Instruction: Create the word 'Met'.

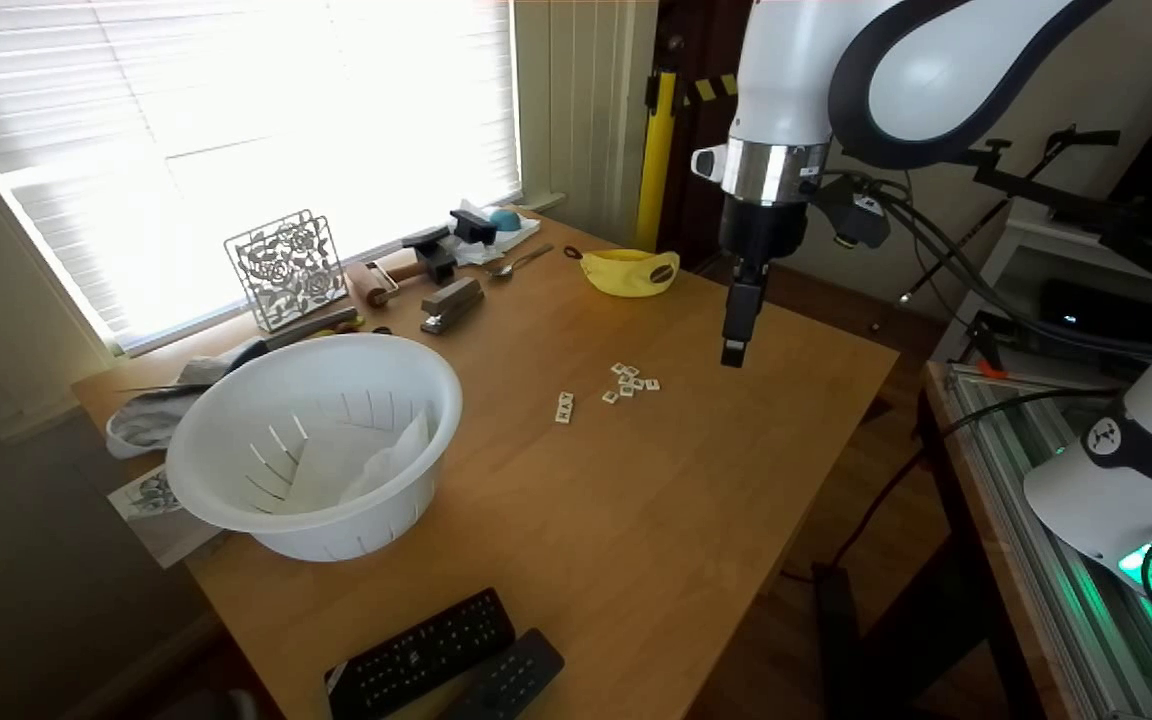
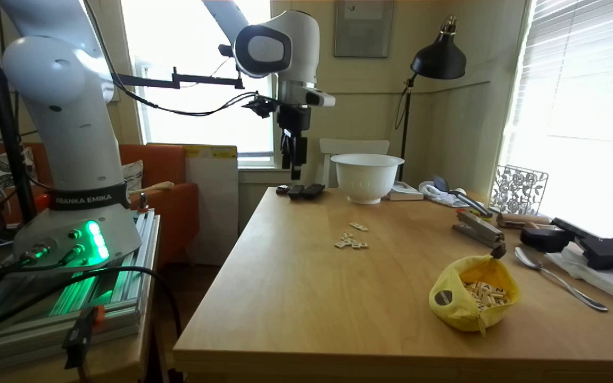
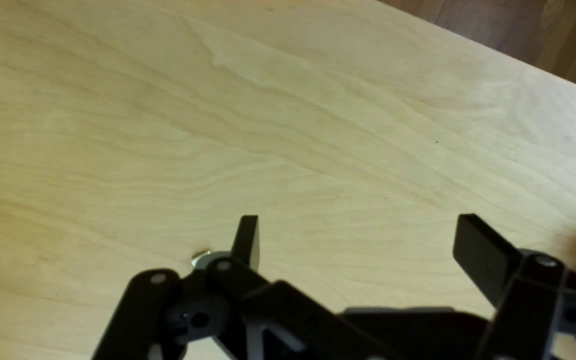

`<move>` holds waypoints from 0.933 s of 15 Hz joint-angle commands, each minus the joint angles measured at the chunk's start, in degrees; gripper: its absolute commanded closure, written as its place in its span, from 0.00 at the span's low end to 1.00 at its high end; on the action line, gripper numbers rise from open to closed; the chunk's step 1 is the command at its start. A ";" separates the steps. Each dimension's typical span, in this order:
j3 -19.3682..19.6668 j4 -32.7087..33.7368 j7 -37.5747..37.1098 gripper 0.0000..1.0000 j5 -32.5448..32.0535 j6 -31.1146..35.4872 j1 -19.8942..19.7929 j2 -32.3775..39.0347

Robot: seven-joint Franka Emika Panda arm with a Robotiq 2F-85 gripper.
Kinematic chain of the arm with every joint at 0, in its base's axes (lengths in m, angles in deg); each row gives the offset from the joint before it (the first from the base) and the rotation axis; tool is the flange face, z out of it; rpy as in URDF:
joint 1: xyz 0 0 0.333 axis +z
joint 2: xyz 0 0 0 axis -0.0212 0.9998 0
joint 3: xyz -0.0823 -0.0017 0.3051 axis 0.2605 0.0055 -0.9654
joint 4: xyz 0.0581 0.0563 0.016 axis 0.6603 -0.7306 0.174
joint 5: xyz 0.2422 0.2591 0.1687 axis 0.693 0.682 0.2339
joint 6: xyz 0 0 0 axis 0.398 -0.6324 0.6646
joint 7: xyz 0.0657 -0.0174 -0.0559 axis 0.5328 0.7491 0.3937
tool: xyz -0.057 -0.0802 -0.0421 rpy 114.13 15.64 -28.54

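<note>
Probably light, stiff and slick, the small cream square tiles [image 1: 626,381] lie clustered on the brown wooden surface [image 1: 576,510]; pinch one by opposite edges. The black pincer [image 3: 358,237] gapes wide, empty.

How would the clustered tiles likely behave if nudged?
The clustered tiles would probably slide rather than roll, as they look flat. Being bunched, they might shove one another. Tiny compared with the pouch, they are likely light.
</note>
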 commanded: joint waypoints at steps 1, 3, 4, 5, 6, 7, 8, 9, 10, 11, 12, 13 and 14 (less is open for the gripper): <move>-0.34 0.13 1.02 0.00 1.27 0.21 -0.33 0.17; 0.01 0.34 3.64 0.00 2.72 2.94 0.02 1.19; 0.38 0.57 5.13 0.00 4.95 4.46 0.29 1.91; 0.52 0.73 6.80 0.00 5.99 6.50 0.35 2.62; 0.56 1.04 8.11 0.00 7.04 7.99 0.38 3.37; 0.70 1.30 10.24 0.00 8.72 9.22 0.58 4.00; 0.64 1.60 11.65 0.00 8.99 10.56 0.46 4.96; 0.56 1.97 13.26 0.00 9.32 11.65 0.36 5.86; 0.41 2.37 14.61 0.00 9.49 12.51 0.25 6.70; 0.25 2.86 16.03 0.00 9.65 13.34 0.15 7.58; 0.04 3.41 17.12 0.00 9.40 13.99 -0.03 8.53; -0.17 3.94 18.20 0.00 9.54 14.44 -0.19 9.32; -0.40 4.47 19.00 0.00 9.14 14.97 -0.41 10.26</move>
